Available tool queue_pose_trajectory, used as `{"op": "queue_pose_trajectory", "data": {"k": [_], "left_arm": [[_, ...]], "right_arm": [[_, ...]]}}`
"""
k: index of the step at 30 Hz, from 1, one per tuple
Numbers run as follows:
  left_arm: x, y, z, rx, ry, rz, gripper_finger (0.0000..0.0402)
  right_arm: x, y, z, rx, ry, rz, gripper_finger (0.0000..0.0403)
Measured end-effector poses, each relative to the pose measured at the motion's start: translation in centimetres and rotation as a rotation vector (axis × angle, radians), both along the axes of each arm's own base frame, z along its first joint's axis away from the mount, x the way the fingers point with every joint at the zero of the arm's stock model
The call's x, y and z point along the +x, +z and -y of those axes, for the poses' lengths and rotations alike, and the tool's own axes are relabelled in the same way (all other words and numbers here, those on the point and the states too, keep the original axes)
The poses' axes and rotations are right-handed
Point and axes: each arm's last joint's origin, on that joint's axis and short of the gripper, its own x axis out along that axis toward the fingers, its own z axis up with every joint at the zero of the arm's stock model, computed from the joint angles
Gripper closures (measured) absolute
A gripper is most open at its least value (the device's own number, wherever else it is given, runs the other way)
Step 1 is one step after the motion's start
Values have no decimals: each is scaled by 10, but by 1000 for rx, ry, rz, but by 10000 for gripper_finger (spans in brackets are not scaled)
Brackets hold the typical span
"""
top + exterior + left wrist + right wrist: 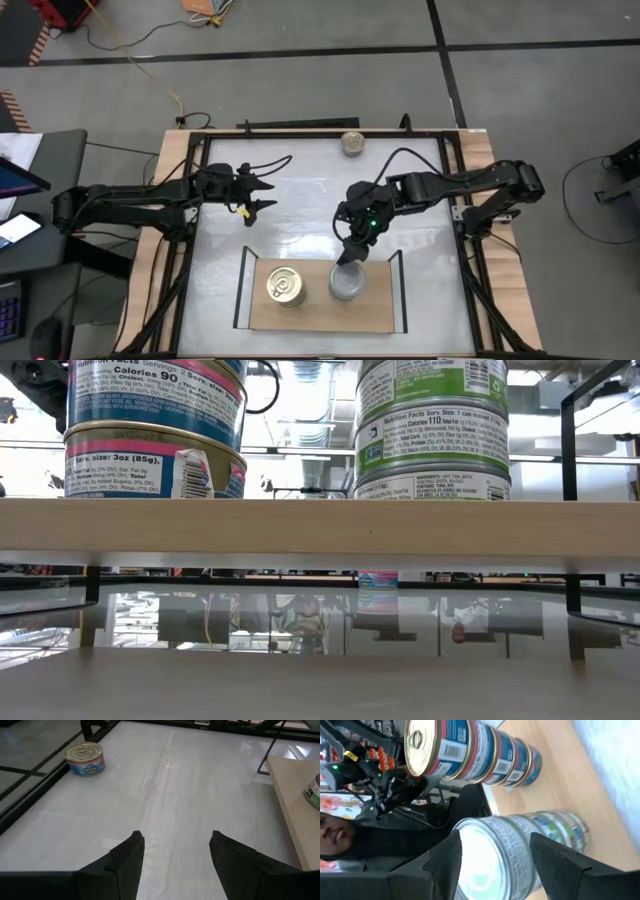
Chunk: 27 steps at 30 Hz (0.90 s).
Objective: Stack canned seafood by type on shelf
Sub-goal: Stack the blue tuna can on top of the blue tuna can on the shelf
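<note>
The wooden shelf (315,308) lies at the table's near edge. It bears a stack of gold-lidded, blue-and-pink cans (286,287) and a stack of silver-lidded, green-labelled cans (347,281). Both stacks also show in the low view: the blue-and-pink stack (150,430) and the green stack (430,430). One more gold-lidded can (352,142) stands alone at the table's far edge. My right gripper (350,256) is open, just above and on the far side of the silver stack; its fingers flank the top silver can (490,865). My left gripper (262,195) hovers open over the table's left middle.
Black metal uprights (240,285) stand at both ends of the shelf. A black frame (200,140) runs around the white tabletop. The lone can (85,759) sits close to that frame. Bare white table lies between the shelf and the far edge.
</note>
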Motion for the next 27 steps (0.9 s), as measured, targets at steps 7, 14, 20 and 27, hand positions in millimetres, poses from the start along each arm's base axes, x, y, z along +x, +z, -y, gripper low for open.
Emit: {"op": "queue_pose_trajectory", "data": {"k": [7,14,20,27], "left_arm": [[0,0,0,-2,1,0,187],[0,0,0,-8,3,2,187],[0,0,0,-16,7,4,187],[0,0,0,-16,7,4,187]], "right_arm": [[0,2,10,-41,-15,33,145],[-8,-6,37,-214,-6,-10,145],[-22,-15,72,-519,-96,-142,145],[-29,-17,105,-661,-158,-204,145]]}}
